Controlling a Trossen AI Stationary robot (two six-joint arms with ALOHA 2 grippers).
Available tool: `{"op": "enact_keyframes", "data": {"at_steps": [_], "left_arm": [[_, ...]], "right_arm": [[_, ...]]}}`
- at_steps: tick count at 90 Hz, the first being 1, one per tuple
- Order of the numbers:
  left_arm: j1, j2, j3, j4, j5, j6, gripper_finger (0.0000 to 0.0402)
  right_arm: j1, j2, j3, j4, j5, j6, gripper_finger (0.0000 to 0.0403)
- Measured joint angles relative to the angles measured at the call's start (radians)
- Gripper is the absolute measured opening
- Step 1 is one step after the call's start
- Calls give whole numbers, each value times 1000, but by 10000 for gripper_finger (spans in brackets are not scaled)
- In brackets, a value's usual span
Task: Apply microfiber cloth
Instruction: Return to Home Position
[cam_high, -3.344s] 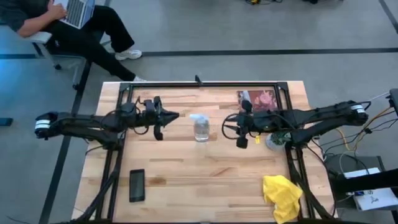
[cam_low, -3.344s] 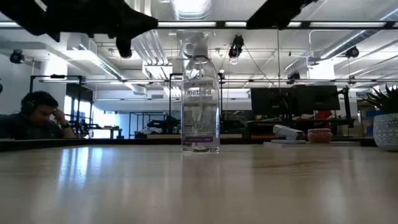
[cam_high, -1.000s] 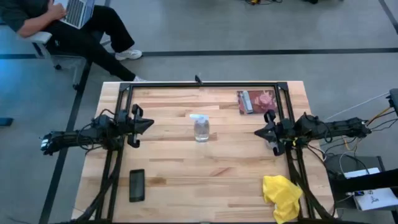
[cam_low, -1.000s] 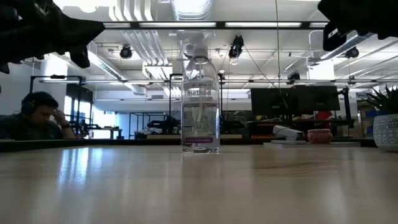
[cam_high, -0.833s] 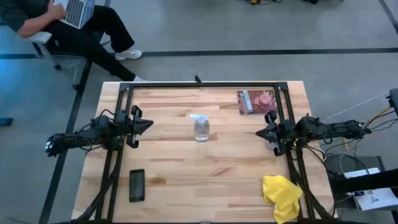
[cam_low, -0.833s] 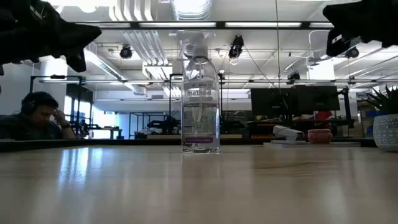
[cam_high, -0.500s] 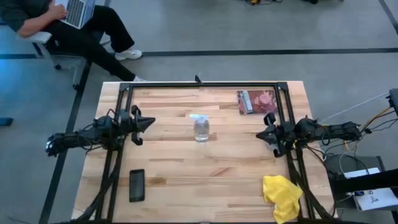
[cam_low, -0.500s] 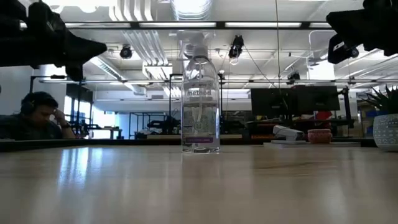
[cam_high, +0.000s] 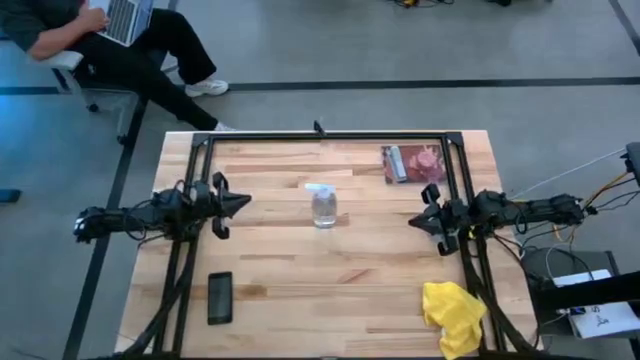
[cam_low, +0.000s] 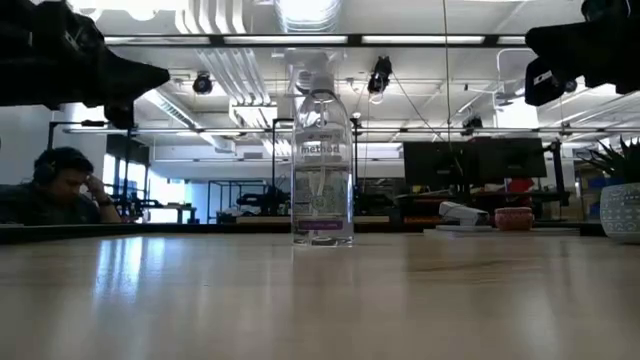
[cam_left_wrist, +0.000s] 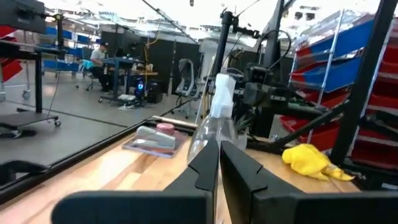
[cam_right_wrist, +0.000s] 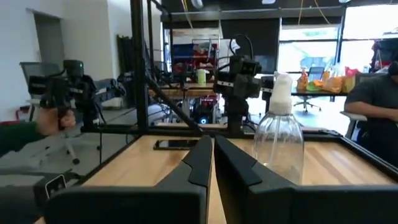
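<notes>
While both arms sit folded at the sides of the worktop (cam_high: 330, 280), each hand is empty, its fingers pressed narrow. The left hand (cam_high: 243, 202) hangs over the left side and the right hand (cam_high: 413, 221) over the right. Both point inward at the bottle (cam_high: 323, 206) between them, well apart from it. The cloth (cam_high: 452, 316) lies crumpled at the near right corner, touched by nothing.

Homing well, I judge, means drawing each arm straight back, level and high above the wood, so that no link clips the black frame (cam_high: 280, 136), whose posts stand just beside both wrists. The bottle is the one upright thing and easy to topple, but it looks clear of either path. The phone (cam_high: 220, 297) lies flat near the left front, and a pink packet (cam_high: 412, 162) lies at the far right. A person (cam_high: 120, 40) sits beyond the far left corner, away from the arms.
</notes>
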Motion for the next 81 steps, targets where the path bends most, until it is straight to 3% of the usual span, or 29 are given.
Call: {"op": "enact_keyframes", "data": {"at_steps": [81], "left_arm": [[0, 161, 3, 4, 1, 0, 6]], "right_arm": [[0, 0, -1, 2, 0, 2, 3]]}}
